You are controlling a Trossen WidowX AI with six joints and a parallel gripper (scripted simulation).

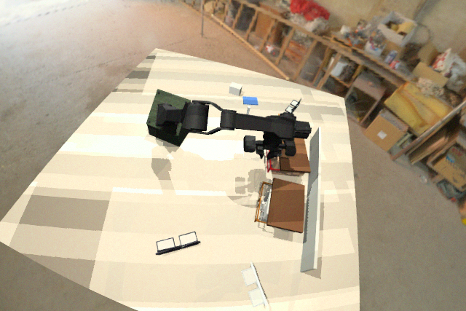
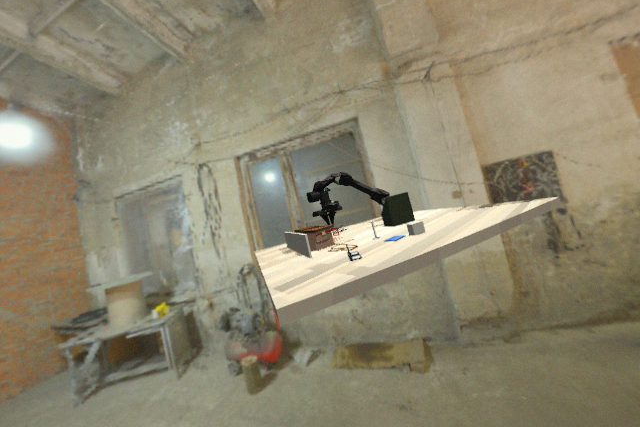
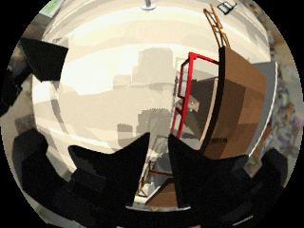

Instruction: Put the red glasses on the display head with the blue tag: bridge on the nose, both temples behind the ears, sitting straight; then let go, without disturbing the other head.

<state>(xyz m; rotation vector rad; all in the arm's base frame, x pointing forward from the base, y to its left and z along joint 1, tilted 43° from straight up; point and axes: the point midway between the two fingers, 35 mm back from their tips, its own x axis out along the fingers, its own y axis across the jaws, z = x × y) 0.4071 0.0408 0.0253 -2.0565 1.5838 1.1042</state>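
From my post I see the gripper (image 1: 266,156) (image 2: 330,223) (image 3: 159,137) pointing down by the left edge of the far brown head (image 1: 301,162) (image 2: 323,239) (image 3: 242,95), its fingers narrowly parted with nothing held between them. The red glasses (image 1: 269,166) (image 2: 336,231) (image 3: 188,90) are at that head's front, on its left side in the top view; one temple reaches back to the block, and the front bar runs down close to a fingertip. I can't tell whether finger and frame touch, nor whether both temples are seated or the bridge sits straight.

Nearer me stands the other brown head (image 1: 286,205), with orange glasses (image 1: 259,200) (image 3: 151,175) at its left face; between the two heads I have only a slim gap. A grey panel (image 1: 313,202) (image 2: 298,243) (image 3: 271,90) runs along the right of both, so room on that side is tight. To the left, the wooden table top (image 1: 203,210) (image 2: 330,277) (image 3: 109,95) gives me wider room to move, with dark glasses (image 1: 178,244) near left and white glasses (image 1: 258,285) near the front. On the far side lie a blue square (image 1: 250,100) (image 2: 394,238) and a pale box (image 1: 235,89) (image 2: 415,228); I can't tell which head the blue belongs to.
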